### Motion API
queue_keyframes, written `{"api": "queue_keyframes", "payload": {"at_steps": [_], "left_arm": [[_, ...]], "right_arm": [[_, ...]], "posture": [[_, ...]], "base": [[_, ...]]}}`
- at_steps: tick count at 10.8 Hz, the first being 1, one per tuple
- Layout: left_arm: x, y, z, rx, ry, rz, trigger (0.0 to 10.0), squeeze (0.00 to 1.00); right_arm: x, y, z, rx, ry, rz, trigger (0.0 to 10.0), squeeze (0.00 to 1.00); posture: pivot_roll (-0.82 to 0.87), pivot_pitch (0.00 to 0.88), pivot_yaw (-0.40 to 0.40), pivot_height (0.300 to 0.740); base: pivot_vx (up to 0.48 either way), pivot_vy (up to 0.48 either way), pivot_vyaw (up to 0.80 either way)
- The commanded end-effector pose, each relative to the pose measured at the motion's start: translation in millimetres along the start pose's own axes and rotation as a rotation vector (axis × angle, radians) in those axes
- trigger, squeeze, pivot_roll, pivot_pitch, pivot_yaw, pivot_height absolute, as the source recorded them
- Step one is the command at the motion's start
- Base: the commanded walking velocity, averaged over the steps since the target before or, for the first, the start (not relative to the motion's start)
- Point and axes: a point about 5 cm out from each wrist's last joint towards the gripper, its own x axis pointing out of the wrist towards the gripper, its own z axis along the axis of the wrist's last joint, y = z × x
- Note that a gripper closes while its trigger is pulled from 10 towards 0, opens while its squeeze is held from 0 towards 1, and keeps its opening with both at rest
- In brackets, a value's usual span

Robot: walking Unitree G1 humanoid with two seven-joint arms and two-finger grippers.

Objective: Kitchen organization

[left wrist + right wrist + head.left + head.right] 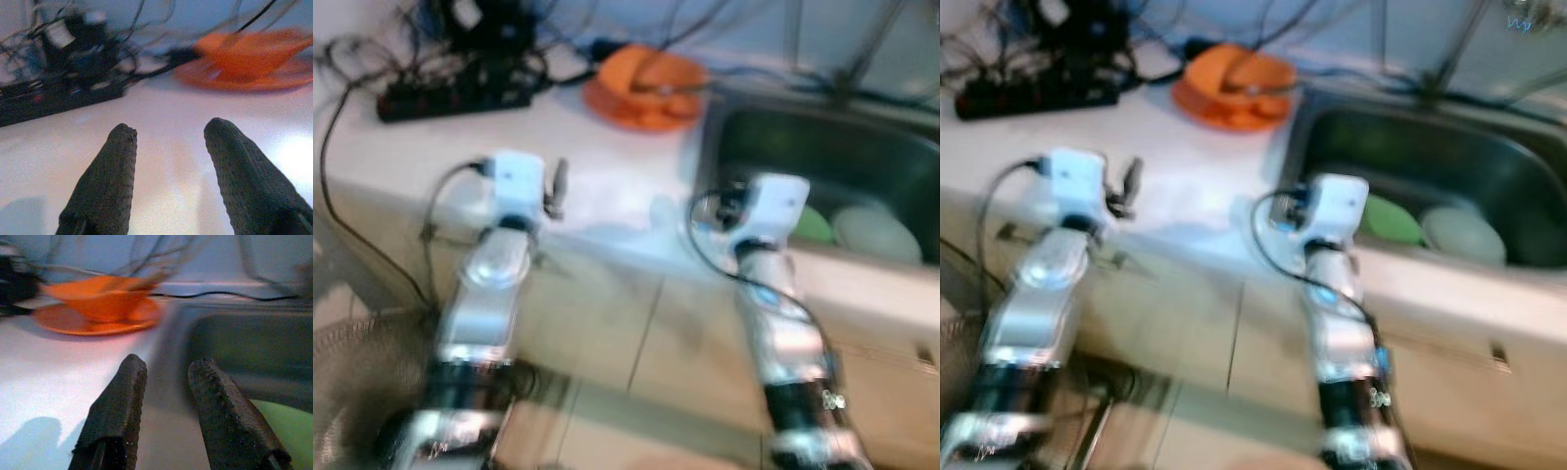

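Both silver arms reach up from 6 o'clock toward a white counter; all views are blurred. Left gripper hovers over bare counter, fingers spread fairly wide, holding nothing. Right gripper sits over the counter's edge where it meets the sink, fingers parted more narrowly, holding nothing.

Orange bowl rests on an orange plate at 12 o'clock on the counter, just beside the sink's rim. Black power strip with tangled cables lies at 10 o'clock, well apart from the left gripper. Inside the sink, at 3 o'clock from the right gripper, a green dish touches a pale dish. Cabinet fronts run below the counter.
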Motion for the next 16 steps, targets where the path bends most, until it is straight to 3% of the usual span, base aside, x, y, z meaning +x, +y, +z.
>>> {"api": "queue_keyframes", "payload": {"at_steps": [1, 6, 9, 16], "left_arm": [[2.3, -15.0, 8, -0.011, -0.031, -0.046, 10.0, 0.00], [2.0, -18.8, 10, -0.012, -0.036, -0.075, 10.0, 0.00], [-0.6, -25.7, 11, -0.020, -0.047, -0.120, 10.0, 0.00], [-0.8, -23.2, 10, -0.014, -0.041, -0.113, 10.0, 0.00]], "right_arm": [[0.3, -15.1, 1, -0.009, 0.001, -0.044, 10.0, 0.00], [-0.5, -13.8, 0, -0.008, -0.003, -0.045, 10.0, 0.00], [-1.3, -12.8, -1, -0.006, 0.002, -0.043, 10.0, 0.00], [-1.0, -11.3, -1, 0.002, 0.001, -0.040, 10.0, 0.00]], "posture": [[-0.01, 0.048, -0.054, 0.740], [-0.01, 0.039, -0.050, 0.740], [-0.01, 0.036, -0.052, 0.740], [-0.01, 0.044, -0.054, 0.740]], "base": [[0.352, 0.000, 0.00], [0.347, 0.000, -0.16], [0.000, 0.000, 0.00], [0.314, 0.000, 0.00]]}}
